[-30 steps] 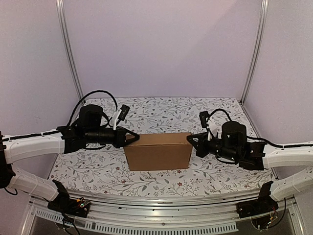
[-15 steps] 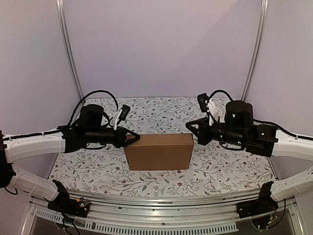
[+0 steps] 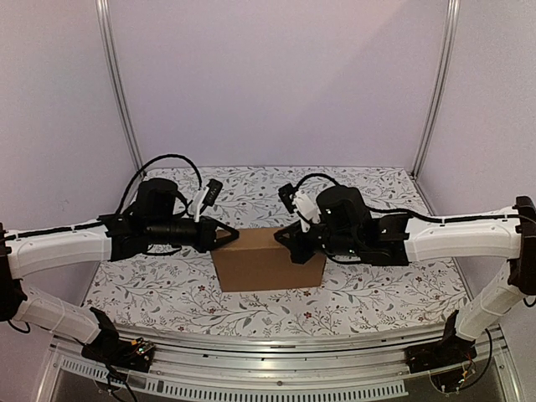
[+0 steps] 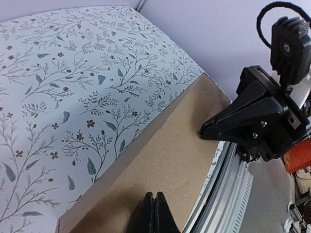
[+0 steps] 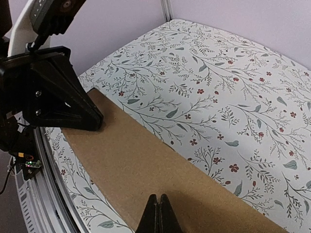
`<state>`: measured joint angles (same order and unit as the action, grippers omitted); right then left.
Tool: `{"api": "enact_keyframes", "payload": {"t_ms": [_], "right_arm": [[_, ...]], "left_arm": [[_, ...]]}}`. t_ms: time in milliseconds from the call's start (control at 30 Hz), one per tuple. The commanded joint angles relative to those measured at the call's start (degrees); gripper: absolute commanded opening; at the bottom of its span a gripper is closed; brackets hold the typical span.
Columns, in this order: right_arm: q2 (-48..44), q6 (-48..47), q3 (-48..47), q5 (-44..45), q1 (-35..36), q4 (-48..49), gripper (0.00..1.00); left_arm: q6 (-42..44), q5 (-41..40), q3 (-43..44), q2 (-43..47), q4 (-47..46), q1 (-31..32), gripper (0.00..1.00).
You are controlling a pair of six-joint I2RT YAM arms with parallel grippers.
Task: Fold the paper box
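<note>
Paper box (image 3: 268,261) sits mid-table on the floral cloth (image 3: 360,301), between the two arms. It looks fully formed: brown, lid down, no loose flaps showing. Left gripper (image 3: 228,237) is clenched, pinching nothing, with its tip at the box's top left edge. Right gripper (image 3: 283,236) is also clenched and empty, reaching in over the lid near its middle. Both wrist views show closed fingertips just above the cardboard top; I can't tell if either is actually pressing. My read is that this is the last step, flattening or seating the lid. The next move probably calls for a firm downward push along the top so the lid tucks in, then both arms backing off without dragging the box.
</note>
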<state>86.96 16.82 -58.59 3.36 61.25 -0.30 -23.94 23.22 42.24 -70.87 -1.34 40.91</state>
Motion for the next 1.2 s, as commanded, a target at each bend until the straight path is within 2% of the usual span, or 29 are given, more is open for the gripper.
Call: {"api": "enact_keyframes", "payload": {"t_ms": [0,200,400,567,867,1167], "right_arm": [[4.22,2.59,1.8,0.92,0.94,-0.23,0.0],[1.81,2.73,1.66,1.91,1.28,-0.74,0.0],[-1.62,1.09,-2.82,1.83,1.74,-2.36,0.0],[0.12,1.14,-5.43,1.13,2.11,-2.59,0.0],[7.18,3.6,-2.52,2.75,2.1,-3.54,0.0],[2.55,3.43,-1.74,4.63,2.11,-7.24,0.0]], "left_arm": [[0.52,-1.25,-1.53,-1.56,7.87,-0.48,0.0],[0.45,-1.45,-1.57,-1.5,7.72,-0.52,0.0],[0.08,-1.99,-1.67,-1.79,7.04,-0.48,0.0],[-0.16,-2.05,-1.81,-1.75,6.68,-0.53,0.0],[-0.03,-2.22,-1.9,-1.2,7.19,-0.48,0.0],[-0.21,-2.39,-0.93,-1.09,7.94,-0.53,0.0]]}}
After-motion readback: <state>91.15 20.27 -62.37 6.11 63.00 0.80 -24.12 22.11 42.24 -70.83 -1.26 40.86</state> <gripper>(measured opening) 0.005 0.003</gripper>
